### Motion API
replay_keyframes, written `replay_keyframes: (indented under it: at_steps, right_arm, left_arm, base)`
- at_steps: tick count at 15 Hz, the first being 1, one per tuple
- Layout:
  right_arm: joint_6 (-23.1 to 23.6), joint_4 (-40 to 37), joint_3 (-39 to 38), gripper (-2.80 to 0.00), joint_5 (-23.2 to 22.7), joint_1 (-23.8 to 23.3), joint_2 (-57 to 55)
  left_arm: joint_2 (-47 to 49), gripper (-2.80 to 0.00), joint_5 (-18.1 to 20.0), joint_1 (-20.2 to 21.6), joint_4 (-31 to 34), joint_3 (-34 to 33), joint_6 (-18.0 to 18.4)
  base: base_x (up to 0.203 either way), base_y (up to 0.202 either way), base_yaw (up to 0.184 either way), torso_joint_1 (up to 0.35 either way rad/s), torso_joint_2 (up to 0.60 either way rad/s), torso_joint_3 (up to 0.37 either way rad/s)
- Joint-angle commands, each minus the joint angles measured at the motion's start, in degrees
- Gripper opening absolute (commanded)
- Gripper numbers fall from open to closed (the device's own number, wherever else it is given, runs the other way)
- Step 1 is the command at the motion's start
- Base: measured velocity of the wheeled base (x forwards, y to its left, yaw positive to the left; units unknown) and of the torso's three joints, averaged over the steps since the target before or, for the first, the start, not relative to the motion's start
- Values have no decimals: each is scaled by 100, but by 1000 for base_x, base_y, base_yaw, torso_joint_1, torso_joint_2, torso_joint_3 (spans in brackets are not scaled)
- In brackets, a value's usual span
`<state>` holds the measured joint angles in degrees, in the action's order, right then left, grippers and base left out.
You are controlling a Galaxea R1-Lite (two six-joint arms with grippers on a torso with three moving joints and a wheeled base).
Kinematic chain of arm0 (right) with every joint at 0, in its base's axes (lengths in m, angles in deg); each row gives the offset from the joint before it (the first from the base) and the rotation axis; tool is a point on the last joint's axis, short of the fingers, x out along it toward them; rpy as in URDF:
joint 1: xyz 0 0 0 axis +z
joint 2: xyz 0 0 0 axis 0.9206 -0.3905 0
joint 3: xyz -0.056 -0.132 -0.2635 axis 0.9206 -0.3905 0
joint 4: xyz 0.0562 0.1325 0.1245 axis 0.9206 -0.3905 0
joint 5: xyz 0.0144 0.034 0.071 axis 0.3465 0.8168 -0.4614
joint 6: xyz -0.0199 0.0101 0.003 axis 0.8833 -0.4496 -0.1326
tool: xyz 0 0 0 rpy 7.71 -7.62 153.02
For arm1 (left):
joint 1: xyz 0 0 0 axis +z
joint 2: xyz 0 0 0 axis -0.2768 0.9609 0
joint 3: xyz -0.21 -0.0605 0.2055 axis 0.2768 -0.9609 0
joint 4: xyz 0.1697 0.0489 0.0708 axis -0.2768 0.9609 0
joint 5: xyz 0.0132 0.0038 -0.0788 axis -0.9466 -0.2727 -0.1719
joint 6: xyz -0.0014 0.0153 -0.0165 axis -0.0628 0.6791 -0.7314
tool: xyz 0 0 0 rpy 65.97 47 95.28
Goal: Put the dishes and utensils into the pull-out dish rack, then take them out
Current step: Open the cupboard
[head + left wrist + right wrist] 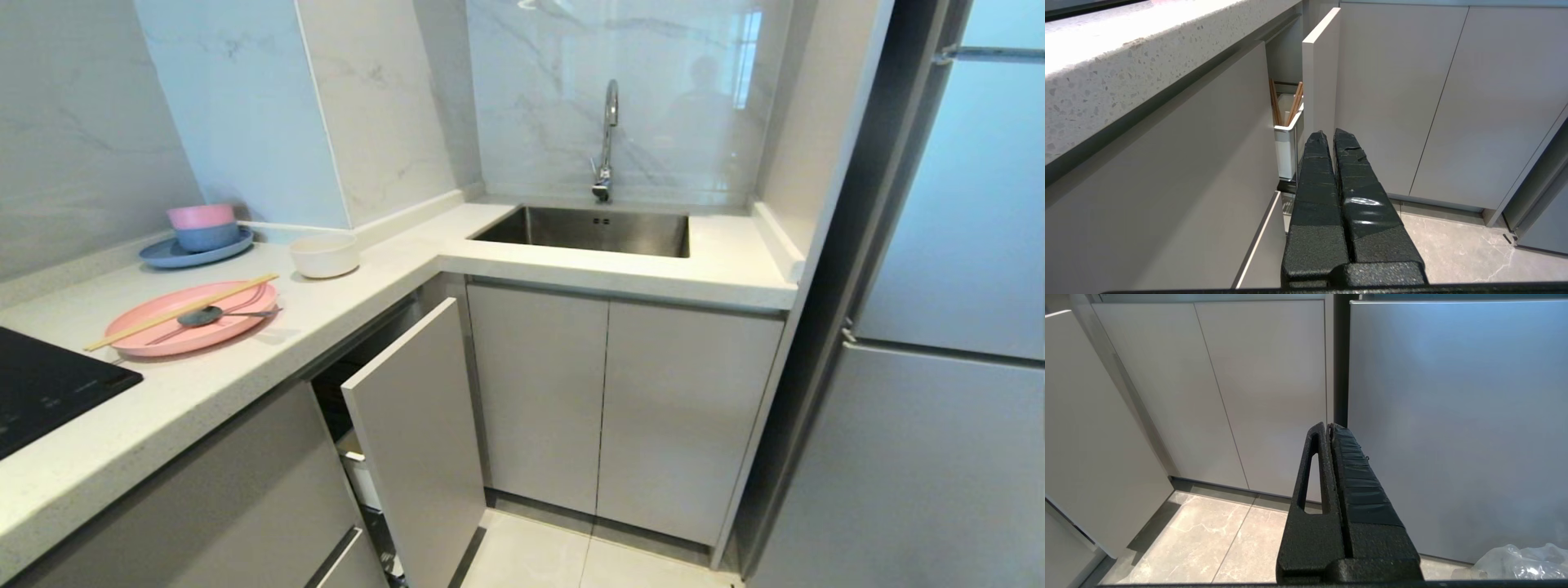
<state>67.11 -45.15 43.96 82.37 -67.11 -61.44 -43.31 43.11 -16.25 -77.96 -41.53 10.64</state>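
The rack (pixel 371 482) stands partly pulled out, mostly hidden behind its front panel (pixel 420 441). Bowl (pixel 324 255), chopsticks (pixel 181 311) and spoon (pixel 214 314) lie on the counter (pixel 343 314). Left gripper (pixel 1331 136) and right gripper (pixel 1328 426) hang low, closed and empty.

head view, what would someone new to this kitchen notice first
The pink plate on the left counter, with the chopsticks and dark spoon lying across it. Behind it sits the off-white bowl, beside stacked pink and blue bowls. Below the counter, the pull-out dish rack front stands partly out.
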Motion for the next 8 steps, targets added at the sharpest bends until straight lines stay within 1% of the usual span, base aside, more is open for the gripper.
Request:
replay_keyframes:
  at_steps: [1,8]
  right_arm:
    - [5,2,-9,-280,0,-8,0]
    - [5,2,-9,-280,0,-8,0]
  left_arm:
    - [-1,-280,1,1,0,-1,2]
    - [-1,-280,1,1,0,-1,7]
  base:
    - [0,0,0,-5,25,16]
    - [0,0,0,0,0,0]
